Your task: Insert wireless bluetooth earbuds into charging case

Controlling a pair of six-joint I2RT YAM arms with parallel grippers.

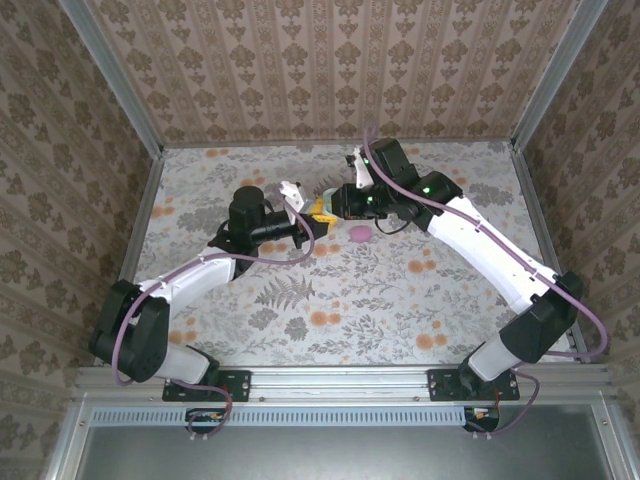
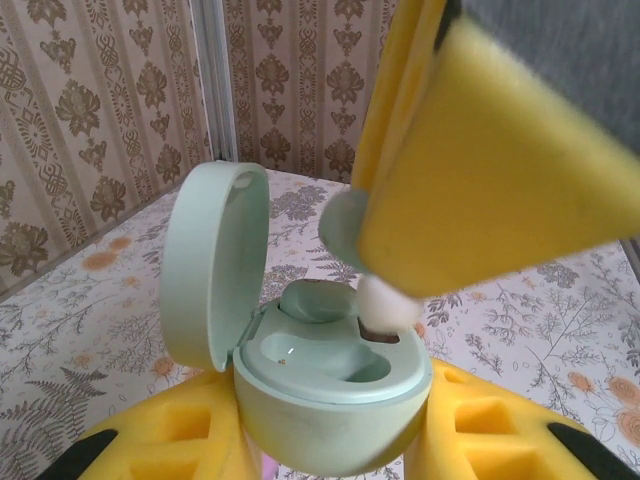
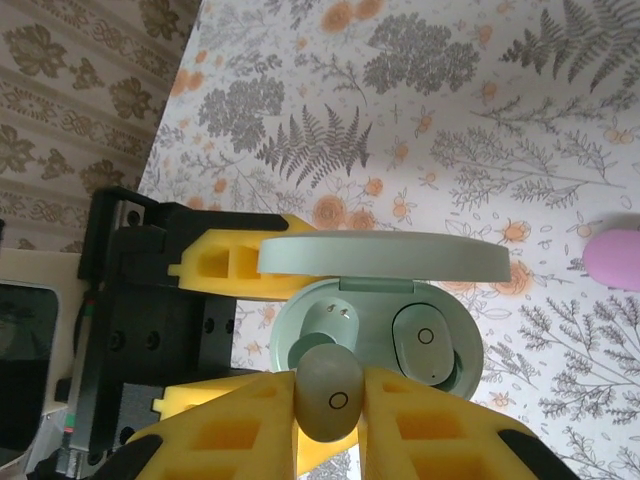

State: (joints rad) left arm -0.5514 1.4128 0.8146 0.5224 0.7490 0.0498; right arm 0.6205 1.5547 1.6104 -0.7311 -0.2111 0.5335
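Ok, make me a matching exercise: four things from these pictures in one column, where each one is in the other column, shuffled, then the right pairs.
Things
1. mint case
2. loose earbud
3. other earbud
4. pink case

Places
A. lying on the table
B. pinched in the right claw
C. gripped by the left claw, lid open
D. sitting in a socket of the mint case

Pairs: 1-C, 2-B, 3-D, 4-A
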